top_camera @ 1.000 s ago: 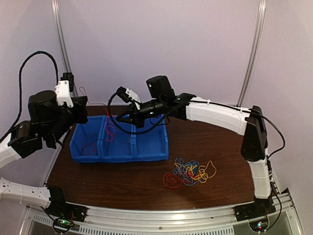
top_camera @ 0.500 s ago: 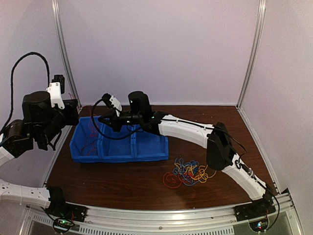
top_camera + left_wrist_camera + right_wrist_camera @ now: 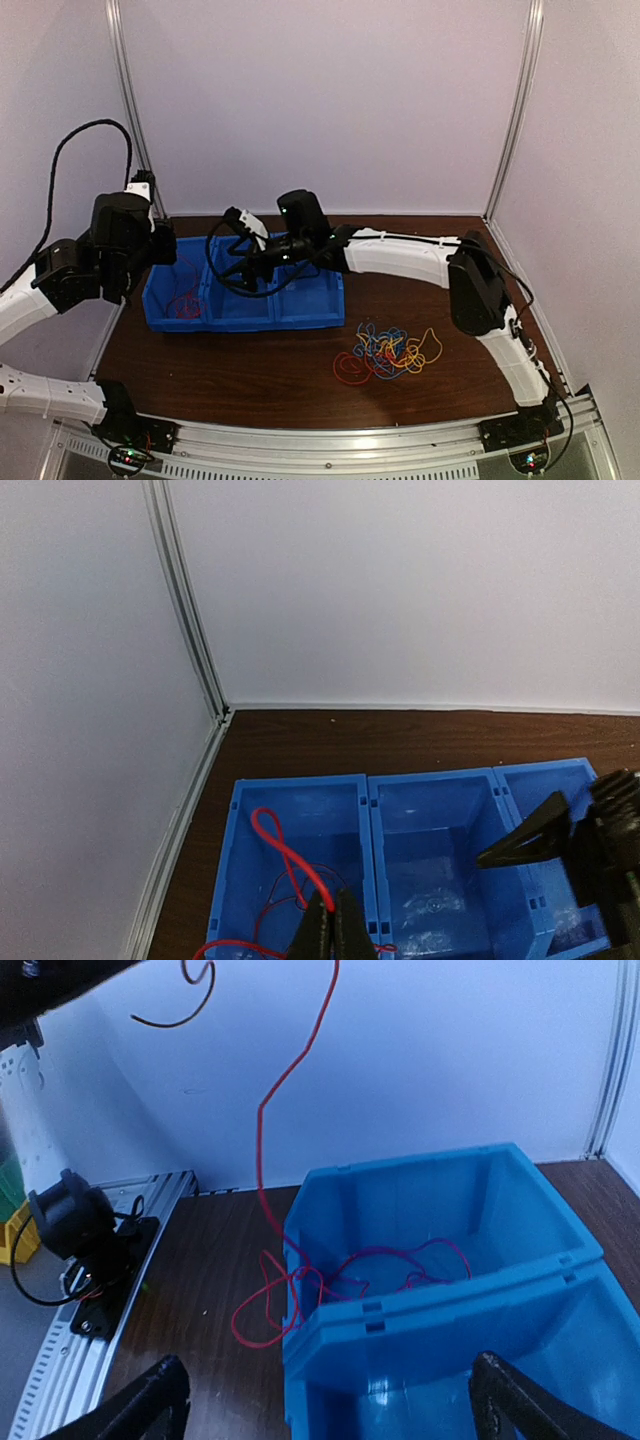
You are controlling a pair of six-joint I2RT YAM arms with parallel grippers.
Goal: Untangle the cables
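The left hand [image 3: 330, 932] pinches a thin red wire [image 3: 288, 852] hanging near-vertically into the left compartment of the blue plastic three-compartment bin [image 3: 300, 312]. The right hand [image 3: 330, 1415] gapes empty beside it. The multicoloured wire knot [image 3: 385, 352] lies toward the dark wooden worktop [image 3: 250, 372]'s near edge, nearer the right arm, unobstructed.

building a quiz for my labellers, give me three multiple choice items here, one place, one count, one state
1. Where does the cable tangle lie? A in the blue bin B on an arm C on the table near the bin's front right corner
2. How many compartments has the bin? A two B three C five
3. The right gripper is A open B shut C out of view
C: it lies on bare wood. B: two dividers split it. A: its jaws stand wide apart.
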